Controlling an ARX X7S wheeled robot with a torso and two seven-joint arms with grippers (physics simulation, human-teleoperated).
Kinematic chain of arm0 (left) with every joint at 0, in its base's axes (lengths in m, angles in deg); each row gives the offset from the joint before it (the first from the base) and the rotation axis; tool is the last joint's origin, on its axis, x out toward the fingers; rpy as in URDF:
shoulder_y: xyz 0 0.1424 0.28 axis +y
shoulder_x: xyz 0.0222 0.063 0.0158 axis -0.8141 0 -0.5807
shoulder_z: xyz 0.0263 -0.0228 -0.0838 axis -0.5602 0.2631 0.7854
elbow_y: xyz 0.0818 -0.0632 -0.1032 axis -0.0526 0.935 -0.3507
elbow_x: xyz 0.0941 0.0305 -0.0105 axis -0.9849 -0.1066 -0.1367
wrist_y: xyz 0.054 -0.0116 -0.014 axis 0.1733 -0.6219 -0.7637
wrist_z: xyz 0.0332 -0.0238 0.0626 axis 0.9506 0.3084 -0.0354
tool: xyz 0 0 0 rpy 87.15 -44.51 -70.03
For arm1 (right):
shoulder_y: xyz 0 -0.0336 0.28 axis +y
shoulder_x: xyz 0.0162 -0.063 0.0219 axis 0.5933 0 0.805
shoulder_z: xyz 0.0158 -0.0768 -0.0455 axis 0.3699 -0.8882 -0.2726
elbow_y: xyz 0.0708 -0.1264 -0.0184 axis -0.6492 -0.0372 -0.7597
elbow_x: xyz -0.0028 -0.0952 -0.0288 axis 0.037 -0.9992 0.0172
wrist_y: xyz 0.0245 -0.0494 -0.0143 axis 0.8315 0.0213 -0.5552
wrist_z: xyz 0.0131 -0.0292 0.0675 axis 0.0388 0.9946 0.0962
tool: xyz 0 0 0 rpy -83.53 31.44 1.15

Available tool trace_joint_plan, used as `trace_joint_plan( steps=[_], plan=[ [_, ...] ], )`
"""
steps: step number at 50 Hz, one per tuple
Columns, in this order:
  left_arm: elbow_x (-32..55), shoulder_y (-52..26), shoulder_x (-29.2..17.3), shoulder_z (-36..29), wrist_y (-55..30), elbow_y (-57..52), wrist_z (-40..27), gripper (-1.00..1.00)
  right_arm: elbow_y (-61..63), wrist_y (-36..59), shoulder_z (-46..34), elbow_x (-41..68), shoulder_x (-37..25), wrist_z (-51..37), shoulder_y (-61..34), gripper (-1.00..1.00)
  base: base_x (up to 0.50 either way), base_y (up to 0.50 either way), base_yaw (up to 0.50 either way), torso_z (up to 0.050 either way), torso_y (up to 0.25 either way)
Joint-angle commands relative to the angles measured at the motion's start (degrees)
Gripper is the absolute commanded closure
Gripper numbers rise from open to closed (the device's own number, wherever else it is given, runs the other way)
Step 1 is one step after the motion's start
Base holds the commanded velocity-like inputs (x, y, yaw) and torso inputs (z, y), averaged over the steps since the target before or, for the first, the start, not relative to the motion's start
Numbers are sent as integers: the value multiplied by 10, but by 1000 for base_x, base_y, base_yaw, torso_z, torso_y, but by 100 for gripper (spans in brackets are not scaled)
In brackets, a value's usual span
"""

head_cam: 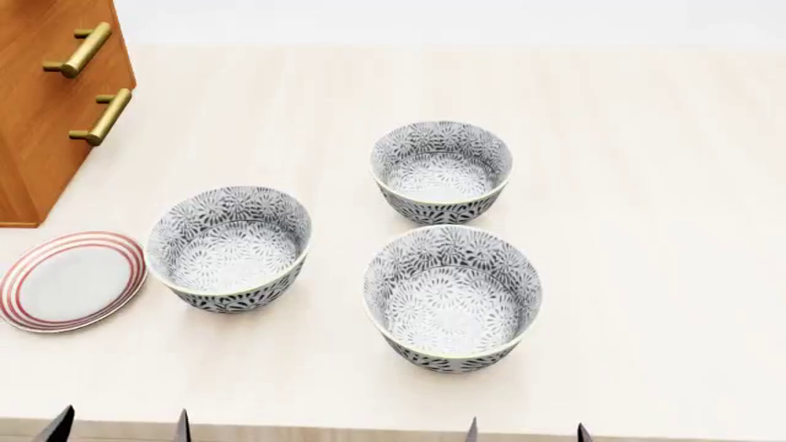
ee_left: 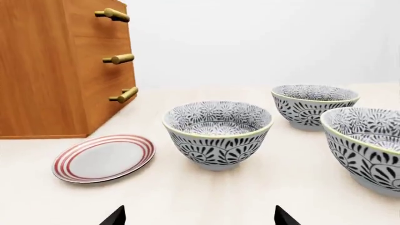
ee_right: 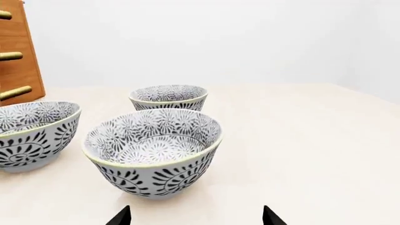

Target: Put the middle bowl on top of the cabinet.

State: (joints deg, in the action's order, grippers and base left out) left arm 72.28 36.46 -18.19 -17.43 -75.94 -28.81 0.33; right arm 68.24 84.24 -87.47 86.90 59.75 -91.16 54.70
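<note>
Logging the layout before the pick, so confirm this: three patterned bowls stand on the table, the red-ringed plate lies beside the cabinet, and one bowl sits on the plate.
Wrong in one respect: no bowl sits on the plate. In the head view the plate lies bare beside the cabinet, and the nearest bowl stands on the table next to it. The other two bowls also stand on the table.

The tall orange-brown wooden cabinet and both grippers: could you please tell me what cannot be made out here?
- Tall orange-brown wooden cabinet: its flat top is cut off by the frame edge in all three views.
- Left gripper: only its dark fingertips show at the left wrist view's edge.
- Right gripper: likewise cut off in the right wrist view.
- Deep floral-patterned bowl: partly cropped by the left wrist view's edge.
</note>
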Motion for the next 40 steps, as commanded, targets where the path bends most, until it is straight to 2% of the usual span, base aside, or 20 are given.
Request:
trace_joint_plan(
  steps=[1, 8, 13, 19, 27, 31, 40],
  plan=[
    [13, -4, -12, -11, 1, -2, -10, -100, 105, 24, 15, 26, -18, -27, 30, -100, 0, 0, 0, 0, 0],
    [25, 4, -19, -15, -5, -25, -11, -100, 248, 43, 72, 66, -31, -59, 85, -100, 0, 0, 0, 0, 0],
    [36, 16, -25, -15, -22, -73, -13, -100, 340, 29, 147, 121, -37, -82, 137, -100, 0, 0, 0, 0, 0],
    [53, 34, -34, -16, -91, -236, -25, -100, 414, -18, 229, 156, -31, -109, 200, -100, 0, 0, 0, 0, 0],
    [90, 52, -47, 15, -137, -335, -43, -100, 433, -49, 278, 182, -33, -123, 234, -100, 0, 0, 0, 0, 0],
    [99, 48, -48, 25, -138, -333, -48, -100, 436, -54, 289, 184, -36, -129, 242, -100, 0, 0, 0, 0, 0],
    [92, 37, -51, 16, -131, -302, -55, -100, 438, -64, 289, 176, -39, -133, 254, -100, 0, 483, 0, 0, 0]
  ],
)
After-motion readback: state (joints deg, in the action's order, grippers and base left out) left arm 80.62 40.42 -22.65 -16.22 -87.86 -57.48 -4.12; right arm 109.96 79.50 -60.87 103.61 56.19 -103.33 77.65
